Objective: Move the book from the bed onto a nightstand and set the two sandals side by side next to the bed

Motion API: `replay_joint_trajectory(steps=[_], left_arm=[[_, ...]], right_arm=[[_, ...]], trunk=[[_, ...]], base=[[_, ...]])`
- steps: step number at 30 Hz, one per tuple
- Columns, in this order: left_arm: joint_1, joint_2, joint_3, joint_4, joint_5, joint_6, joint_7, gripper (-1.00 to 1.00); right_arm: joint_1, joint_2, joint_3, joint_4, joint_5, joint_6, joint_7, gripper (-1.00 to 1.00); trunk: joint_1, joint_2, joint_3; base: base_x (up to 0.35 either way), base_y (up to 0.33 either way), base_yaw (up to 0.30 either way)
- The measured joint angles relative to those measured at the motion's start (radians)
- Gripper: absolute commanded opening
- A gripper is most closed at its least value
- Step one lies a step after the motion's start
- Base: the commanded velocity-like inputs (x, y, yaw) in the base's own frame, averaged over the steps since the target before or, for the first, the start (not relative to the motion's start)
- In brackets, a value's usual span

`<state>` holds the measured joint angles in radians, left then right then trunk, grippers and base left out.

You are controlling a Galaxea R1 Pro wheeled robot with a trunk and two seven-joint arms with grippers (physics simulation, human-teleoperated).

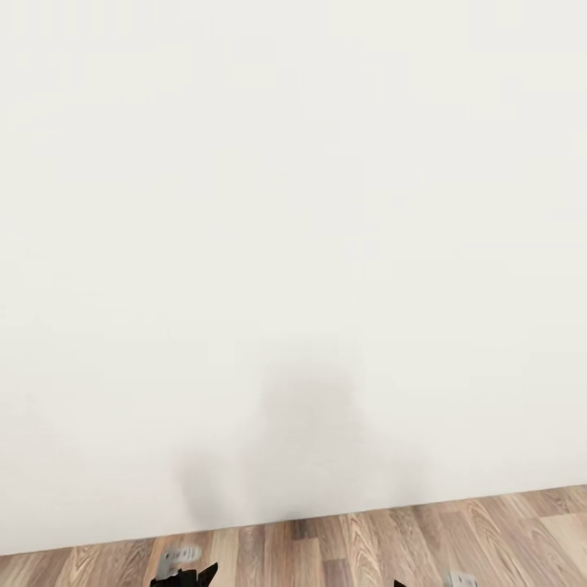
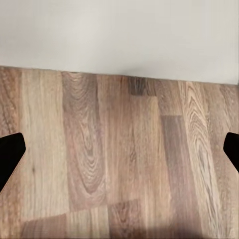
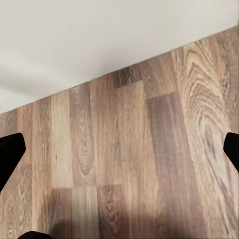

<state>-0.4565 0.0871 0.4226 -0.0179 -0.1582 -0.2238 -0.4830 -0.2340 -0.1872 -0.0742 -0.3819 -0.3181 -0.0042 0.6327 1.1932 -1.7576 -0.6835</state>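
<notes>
I face a bare white wall (image 1: 293, 204) of the room, with a strip of light-brown wood-plank floor (image 1: 342, 546) below it. The book, the bed, the nightstands and the two sandals are out of view. My left gripper (image 2: 119, 154) hangs over the floor planks. It is open, its dark fingertips (image 2: 10, 157) stand wide apart and nothing lies between them. My right gripper (image 3: 119, 152) is open in the same way above the floor, near the foot of the wall. The tops of both arms peek in at the head view's lower edge, left (image 1: 183, 569) and right (image 1: 456, 580).
The wall (image 2: 119, 35) meets the floor close ahead of both grippers and blocks the way forward. A faint grey shadow (image 1: 306, 424) of me falls on the wall. Bare planks (image 3: 124, 164) stretch to either side along the wall's foot.
</notes>
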Motion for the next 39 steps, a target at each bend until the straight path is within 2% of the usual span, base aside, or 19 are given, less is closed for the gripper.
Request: replay_joint_trajectory(steps=[14,28,39], left_arm=[[0.000,0.000,0.000,0.000,0.000,0.000,0.000,1.00],[0.000,0.000,0.000,0.000,0.000,0.000,0.000,1.00],[0.000,0.000,0.000,0.000,0.000,0.000,0.000,1.00]], right_arm=[[0.000,0.000,0.000,0.000,0.000,0.000,0.000,1.00],[0.000,0.000,0.000,0.000,0.000,0.000,0.000,1.00],[0.000,0.000,0.000,0.000,0.000,0.000,0.000,1.00]], trunk=[[0.000,0.000,0.000],[0.001,0.000,0.000],[0.001,0.000,0.000]], base=[[0.315,0.000,-0.057],[0.040,0.000,-0.285],[0.150,0.000,-0.300]])
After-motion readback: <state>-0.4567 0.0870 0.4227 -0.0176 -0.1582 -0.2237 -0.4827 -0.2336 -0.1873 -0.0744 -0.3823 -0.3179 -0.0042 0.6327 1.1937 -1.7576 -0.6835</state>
